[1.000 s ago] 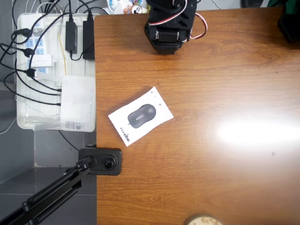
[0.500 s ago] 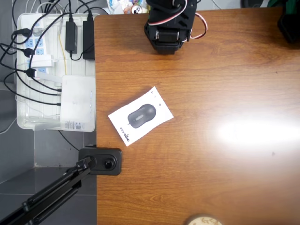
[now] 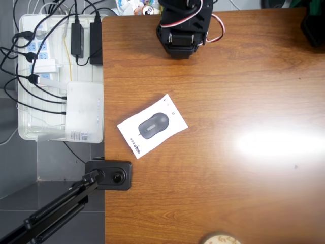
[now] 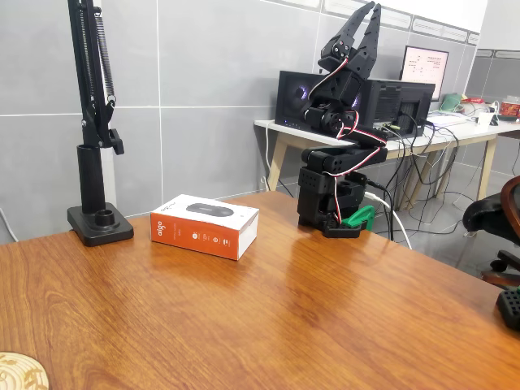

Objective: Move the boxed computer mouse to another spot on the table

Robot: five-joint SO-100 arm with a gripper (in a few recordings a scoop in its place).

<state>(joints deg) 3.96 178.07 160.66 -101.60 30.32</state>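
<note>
The box (image 3: pixel 152 124) lies flat on the wooden surface (image 3: pixel 228 203), near its left edge in the overhead view and turned at an angle to that edge, well apart from the arm's base. In the fixed view the end effector (image 4: pixel 362 18) is raised high above the base, pointing upward, its 2 fingers slightly apart and holding nothing.

The step in hand looks like the first reach, so nothing of the move is done yet. To do it well, the arm should come down over the middle of the box (image 4: pixel 205 225) with the fingers spread wider than they now stand, and the wrist turned to match the box's skewed angle so the fingers meet 2 opposite long sides squarely. A grip across a corner would likely let it twist.

The box is a low, flat-sided cardboard carton, white on top with a dark grey mouse printed there, orange-red on the side. Its faces look smooth, so a firm closing is wise. The surface is glossy wood grain with strong glare, and probably lets the box slide if nudged.
</note>
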